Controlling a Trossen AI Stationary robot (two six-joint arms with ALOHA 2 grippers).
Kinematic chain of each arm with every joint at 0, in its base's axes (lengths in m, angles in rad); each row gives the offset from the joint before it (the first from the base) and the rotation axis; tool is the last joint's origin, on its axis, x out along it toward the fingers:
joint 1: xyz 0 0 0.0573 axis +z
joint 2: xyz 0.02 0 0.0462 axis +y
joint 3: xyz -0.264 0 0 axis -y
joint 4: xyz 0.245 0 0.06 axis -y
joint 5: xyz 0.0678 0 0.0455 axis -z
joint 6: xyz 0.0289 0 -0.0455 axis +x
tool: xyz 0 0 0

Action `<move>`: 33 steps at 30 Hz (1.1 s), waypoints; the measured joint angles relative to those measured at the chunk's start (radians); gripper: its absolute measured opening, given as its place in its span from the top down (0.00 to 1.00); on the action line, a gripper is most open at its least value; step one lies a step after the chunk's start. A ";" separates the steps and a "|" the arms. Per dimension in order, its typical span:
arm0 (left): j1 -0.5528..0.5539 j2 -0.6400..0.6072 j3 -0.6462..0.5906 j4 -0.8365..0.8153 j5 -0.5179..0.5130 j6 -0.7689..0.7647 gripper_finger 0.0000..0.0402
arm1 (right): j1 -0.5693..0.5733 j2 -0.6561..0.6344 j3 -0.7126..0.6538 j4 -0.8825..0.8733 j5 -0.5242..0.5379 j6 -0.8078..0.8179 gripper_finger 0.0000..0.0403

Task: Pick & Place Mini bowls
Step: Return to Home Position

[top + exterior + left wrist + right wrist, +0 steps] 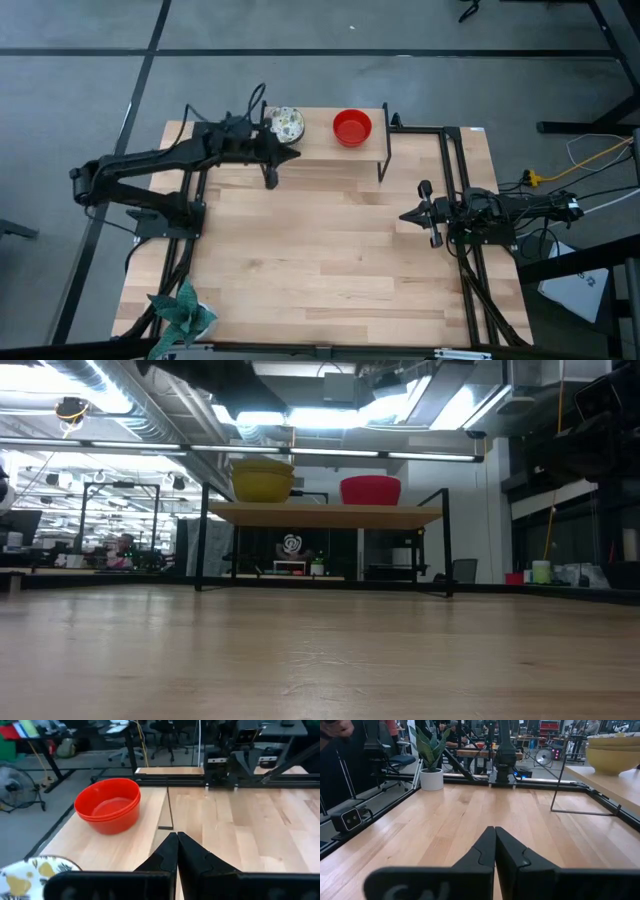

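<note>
Two stacks of mini bowls stand on the shelf (325,152) at the far edge of the table (320,270): the white patterned stack (286,123) on the shelf's left part and the red stack (352,127) to its right, apart from it. In the low view both stacks sit side by side on the shelf board, the red stack (370,490) on the right. How many bowls are nested in each cannot be read for certain, though the red stack (107,805) shows more than one rim in the left wrist view. The left gripper (296,153) hovers over the shelf's near edge, just on the near side of the white patterned stack and pointing right toward the red one; its fingers (165,852) are pressed together with nothing between them. The right gripper (404,215) hangs over the right part of the table, nearer than the shelf and pointing left; its fingers (482,847) are likewise closed tip to tip and hold nothing. At the near left corner of the table lies a teal leafy object (185,310).
</note>
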 joint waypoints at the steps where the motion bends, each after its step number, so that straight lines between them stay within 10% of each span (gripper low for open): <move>1: -0.019 -0.023 -0.021 0.007 -0.029 -0.007 1.00 | 0.000 0.000 0.000 0.000 0.000 0.001 0.99; 23: -0.149 -0.083 -0.180 0.369 -0.736 -0.075 1.00 | 0.000 0.000 0.000 0.004 0.027 -0.026 0.99; 33: -0.128 0.019 -0.179 0.425 -0.794 -0.073 1.00 | 0.000 0.000 0.000 0.008 0.053 -0.031 0.99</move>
